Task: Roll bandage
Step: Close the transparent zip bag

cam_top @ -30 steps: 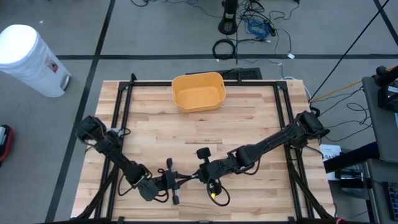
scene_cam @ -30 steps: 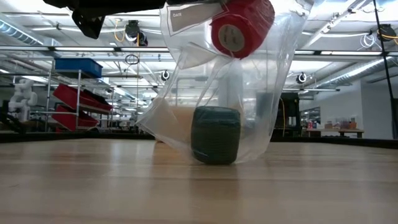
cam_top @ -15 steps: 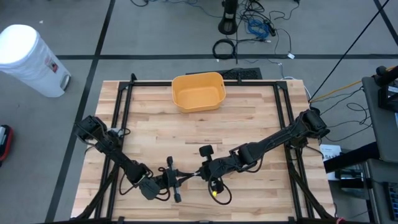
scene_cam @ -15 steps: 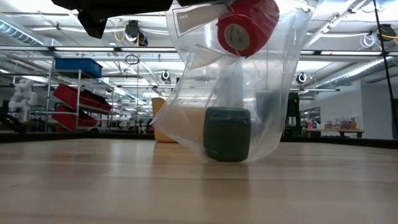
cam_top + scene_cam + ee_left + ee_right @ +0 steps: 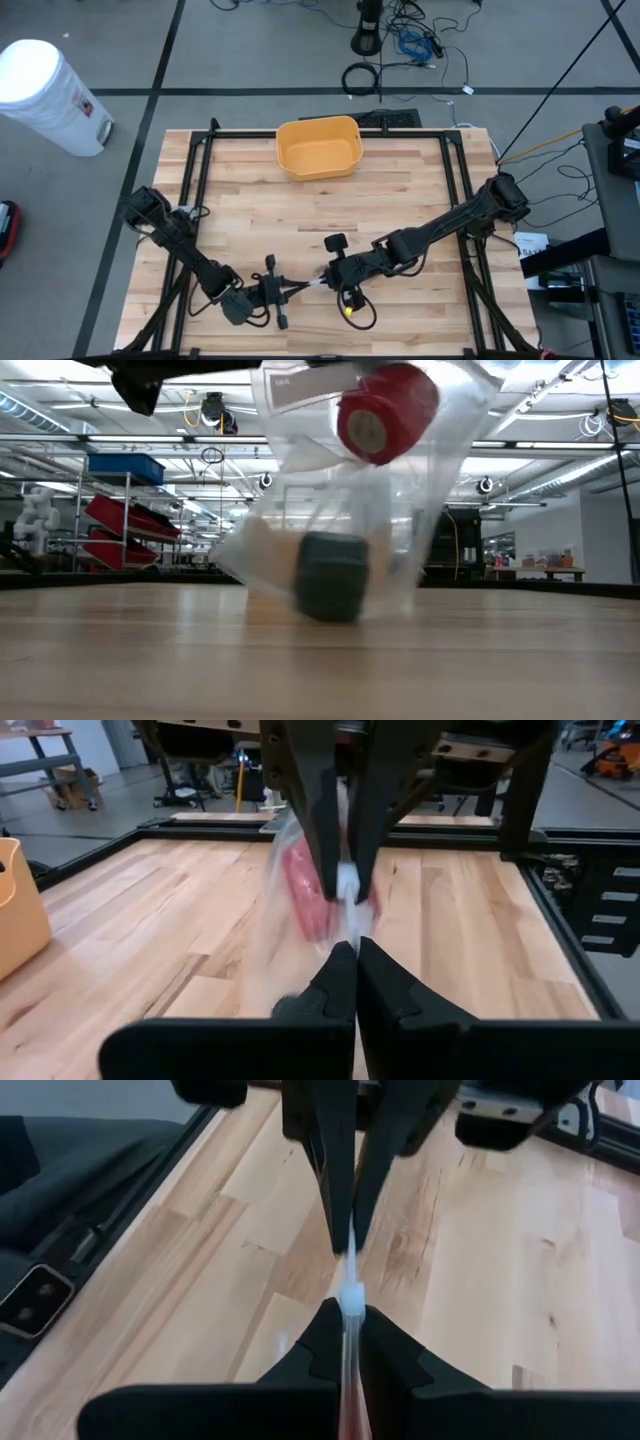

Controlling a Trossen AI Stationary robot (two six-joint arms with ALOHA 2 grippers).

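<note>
A clear plastic bag [image 5: 350, 500] hangs between my two grippers near the table's near edge. Inside it, a red bandage roll [image 5: 386, 412] sits high up, also seen in the left wrist view [image 5: 305, 900]. A dark green roll [image 5: 331, 576] lies in the bag's bottom, down on the table top. My left gripper [image 5: 283, 291] and my right gripper [image 5: 326, 280] face each other tip to tip, both shut on the bag's upper edge. In the high view the bag [image 5: 305, 285] is only a pale sliver between them. My left gripper pinches the bag's top edge strip [image 5: 349, 920] between its two fingers, coming nearly level from the table's left. The bag hangs below the fingers. My right gripper pinches the same strip [image 5: 351, 1295] from the opposite side, slanting down from the right. The bag's bottom reaches the table.
An orange bin [image 5: 320, 147] stands at the far middle of the table. Black frame rails [image 5: 190, 200] run along the left and right sides. A white bucket [image 5: 45, 90] stands on the floor beyond the far left corner.
The bag has swung below the grippers. Its bottom with the green roll slid toward the table's right and then back toward the left, and it is blurred now. The red roll has swayed with it. Both grippers have stayed shut on the top edge.
</note>
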